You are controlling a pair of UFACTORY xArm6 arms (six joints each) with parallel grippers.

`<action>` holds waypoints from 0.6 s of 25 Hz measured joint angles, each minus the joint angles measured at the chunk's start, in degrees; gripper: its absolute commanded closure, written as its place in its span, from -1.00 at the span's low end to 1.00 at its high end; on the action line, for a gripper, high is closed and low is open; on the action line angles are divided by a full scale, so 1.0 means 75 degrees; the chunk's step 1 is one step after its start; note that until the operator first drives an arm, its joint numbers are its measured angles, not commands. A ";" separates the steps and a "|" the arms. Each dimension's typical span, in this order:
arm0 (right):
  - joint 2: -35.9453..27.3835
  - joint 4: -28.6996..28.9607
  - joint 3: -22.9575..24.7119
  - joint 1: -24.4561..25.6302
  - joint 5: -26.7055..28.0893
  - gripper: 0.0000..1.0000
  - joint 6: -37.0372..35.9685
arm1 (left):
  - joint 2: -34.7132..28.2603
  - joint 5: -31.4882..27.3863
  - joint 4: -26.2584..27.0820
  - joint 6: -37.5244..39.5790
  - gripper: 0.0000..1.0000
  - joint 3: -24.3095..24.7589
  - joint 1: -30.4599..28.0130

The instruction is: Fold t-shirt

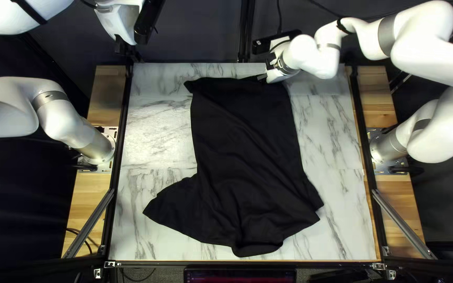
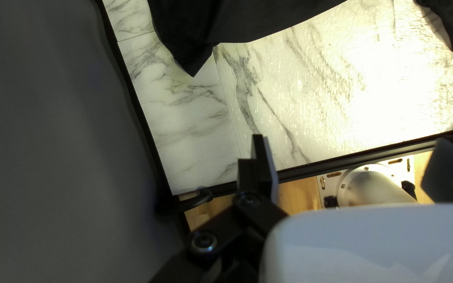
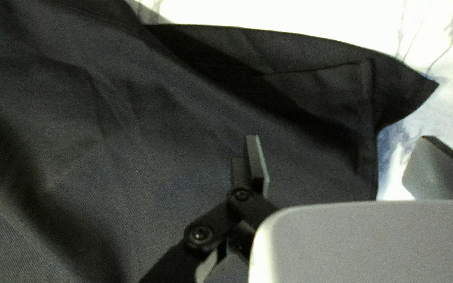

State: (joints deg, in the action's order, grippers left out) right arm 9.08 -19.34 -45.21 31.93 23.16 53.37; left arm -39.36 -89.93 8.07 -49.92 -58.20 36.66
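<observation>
Grip soft, probably light and floppy shirt (image 1: 242, 147) by far edge (image 1: 224, 86) at both ends, with left hand (image 2: 353, 149) and right hand (image 3: 340, 149) both spread.

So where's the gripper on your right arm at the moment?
In the top left view, my right gripper is near the table's far edge, right of centre, at the far end of the black t-shirt.
</observation>
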 measured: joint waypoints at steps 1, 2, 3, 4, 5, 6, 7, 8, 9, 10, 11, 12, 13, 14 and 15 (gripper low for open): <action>0.0010 0.0162 0.0046 0.0056 -0.0078 -1.00 -0.0169 | 0.0000 0.0000 0.0000 0.0000 -1.00 0.0000 0.0000; 0.0030 0.0331 0.0092 0.0110 -0.0167 -1.00 -0.0340 | 0.0000 0.0000 0.0000 0.0000 -1.00 0.0000 0.0000; 0.0067 0.0496 0.0127 0.0158 -0.0253 -1.00 -0.0502 | 0.0000 0.0000 0.0000 0.0000 -1.00 0.0000 0.0000; 0.0125 0.0647 0.0145 0.0197 -0.0328 -1.00 -0.0647 | 0.0000 0.0000 0.0000 0.0000 -1.00 0.0000 0.0000; 0.0191 0.0779 0.0146 0.0226 -0.0385 -1.00 -0.0774 | 0.0000 0.0000 0.0000 0.0000 -1.00 0.0000 0.0000; 0.0242 0.0872 0.0134 0.0242 -0.0419 -1.00 -0.0865 | 0.0000 0.0000 0.0000 0.0000 -1.00 0.0000 0.0000; 0.0309 0.0972 0.0105 0.0261 -0.0449 -1.00 -0.0967 | 0.0000 0.0000 0.0000 0.0000 -1.00 0.0000 0.0000; 0.0379 0.1063 0.0064 0.0280 -0.0471 -1.00 -0.1067 | 0.0000 0.0000 0.0000 0.0000 -1.00 0.0000 0.0000; 0.0451 0.1153 0.0017 0.0303 -0.0487 -1.00 -0.1173 | 0.0000 0.0000 0.0000 0.0000 -1.00 0.0000 0.0000; 0.0535 0.1257 -0.0042 0.0336 -0.0500 -0.92 -0.1301 | 0.0000 0.0000 0.0000 0.0000 -1.00 0.0000 0.0000; 0.0587 0.1327 -0.0082 0.0361 -0.0508 -0.85 -0.1391 | 0.0000 0.0000 0.0000 0.0000 -1.00 0.0000 0.0000; 0.0652 0.1431 -0.0134 0.0403 -0.0517 -0.74 -0.1528 | 0.0000 0.0000 0.0000 0.0000 -1.00 0.0000 0.0000; 0.0681 0.1502 -0.0164 0.0429 -0.0520 -0.62 -0.1611 | 0.0000 0.0000 0.0000 0.0000 -1.00 0.0000 0.0000; 0.0703 0.1580 -0.0191 0.0456 -0.0521 -0.53 -0.1701 | 0.0000 0.0000 0.0000 0.0000 -1.00 0.0000 0.0000; 0.0714 0.1653 -0.0212 0.0474 -0.0521 -0.33 -0.1781 | 0.0000 0.0000 0.0000 0.0000 -1.00 0.0000 0.0000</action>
State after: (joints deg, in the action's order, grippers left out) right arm 14.43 -6.94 -46.79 35.48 19.25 40.01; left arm -39.36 -89.93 8.07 -49.92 -58.20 36.66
